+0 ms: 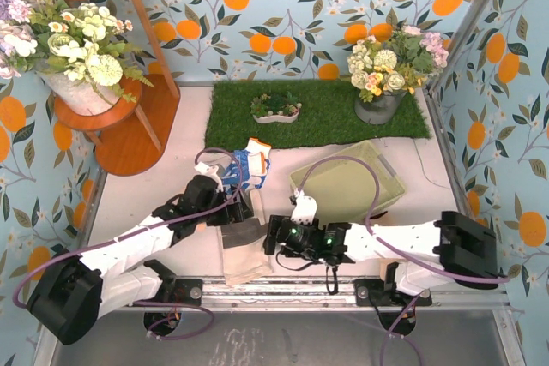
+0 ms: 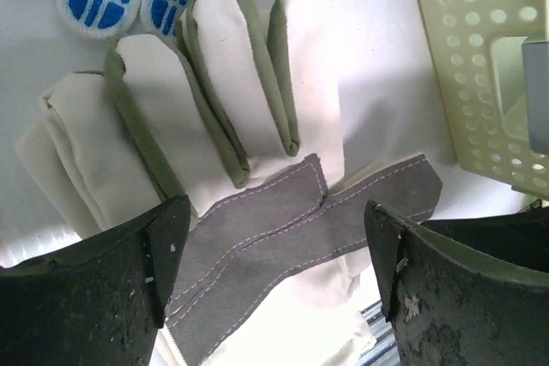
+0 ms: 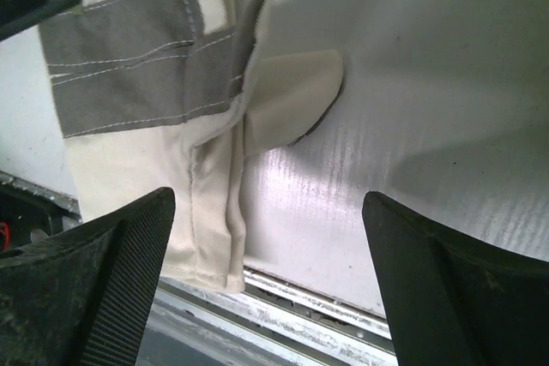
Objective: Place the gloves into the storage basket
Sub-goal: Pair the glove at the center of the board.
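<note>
In the overhead view, left of centre, the left gripper (image 1: 228,201) is hanging with its jaws spread wide and nothing between them. Its own camera shows the two dark fingers (image 2: 163,255) straddling the grey-and-cream canvas work glove (image 2: 223,126), apparently lined up to close on the grey palm patch. This glove is lying flat on the white table (image 3: 429,83) at the lower middle of the overhead view, outside the basket, its cuff reaching the front metal rail (image 3: 283,297). Just above it, the blue-and-white dotted knit glove with the orange cuff (image 1: 249,165) is lying on the table too, and in the left wrist view only its fingertips are showing, cut off at the top edge. Further right, the right gripper (image 1: 276,237) is also gaping and gripping nothing, poised beside the work glove's folded thumb, probably to share the lift. The pale green perforated plastic storage basket (image 1: 347,184) is sitting right of centre and looks bare inside, though the arm's purple cable is crossing part of it. Only small bits of plain peach-tan are showing; the arms may be covering the rest.
</note>
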Motion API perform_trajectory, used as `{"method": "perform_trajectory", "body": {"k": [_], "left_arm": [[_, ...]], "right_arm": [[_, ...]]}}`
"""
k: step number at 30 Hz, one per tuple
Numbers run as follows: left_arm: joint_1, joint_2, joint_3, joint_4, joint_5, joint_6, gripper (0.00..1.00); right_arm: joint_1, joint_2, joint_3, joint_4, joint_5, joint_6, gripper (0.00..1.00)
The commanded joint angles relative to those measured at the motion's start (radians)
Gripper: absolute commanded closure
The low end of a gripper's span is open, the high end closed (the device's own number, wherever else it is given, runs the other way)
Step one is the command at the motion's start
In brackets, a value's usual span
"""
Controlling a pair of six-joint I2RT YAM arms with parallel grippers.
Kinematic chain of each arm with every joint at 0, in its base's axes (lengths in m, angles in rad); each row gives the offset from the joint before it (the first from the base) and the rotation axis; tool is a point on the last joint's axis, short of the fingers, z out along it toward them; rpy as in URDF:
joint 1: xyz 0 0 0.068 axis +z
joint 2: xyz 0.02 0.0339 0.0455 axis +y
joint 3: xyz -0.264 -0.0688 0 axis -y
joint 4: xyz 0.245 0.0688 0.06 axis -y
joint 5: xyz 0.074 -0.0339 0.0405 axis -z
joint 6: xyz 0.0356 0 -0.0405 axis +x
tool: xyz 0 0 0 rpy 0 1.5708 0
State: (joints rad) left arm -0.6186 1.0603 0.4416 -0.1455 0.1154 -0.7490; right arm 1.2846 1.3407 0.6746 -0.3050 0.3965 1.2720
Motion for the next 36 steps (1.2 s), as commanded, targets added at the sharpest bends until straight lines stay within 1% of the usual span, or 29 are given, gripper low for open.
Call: {"method": "perform_trajectory", "body": {"k": [1,7,14,19,22,29,33,36], "left_arm": [[0.022,-0.001,-0.030,0.050,0.046,0.025,0.15],[0.041,0.066,-0.078,0.142,0.059,0.014,0.16],[0.042,0.060,-0.105,0.145,0.060,-0.003,0.16],[0.043,0.032,-0.119,0.135,0.055,-0.013,0.16],[0.042,0.026,-0.122,0.127,0.059,-0.014,0.16],[0.042,0.010,-0.120,0.110,0.066,-0.015,0.16],[0.042,0.000,-0.119,0.101,0.069,-0.016,0.16],[0.043,-0.012,-0.101,0.086,0.065,-0.016,0.16]], "right_arm": [[0.005,0.036,-0.023,0.091,0.005,0.103,0.12],[0.005,0.042,-0.078,0.140,0.037,0.203,0.12],[-0.014,0.082,-0.043,0.206,0.023,0.139,0.12],[-0.020,0.144,-0.018,0.224,0.001,0.138,0.13],[-0.026,0.175,-0.012,0.227,-0.001,0.157,0.15],[-0.028,0.224,0.005,0.171,0.022,0.225,0.24],[-0.028,0.231,0.002,0.138,0.042,0.250,0.34],[-0.028,0.233,-0.003,0.129,0.050,0.260,0.47]]}}
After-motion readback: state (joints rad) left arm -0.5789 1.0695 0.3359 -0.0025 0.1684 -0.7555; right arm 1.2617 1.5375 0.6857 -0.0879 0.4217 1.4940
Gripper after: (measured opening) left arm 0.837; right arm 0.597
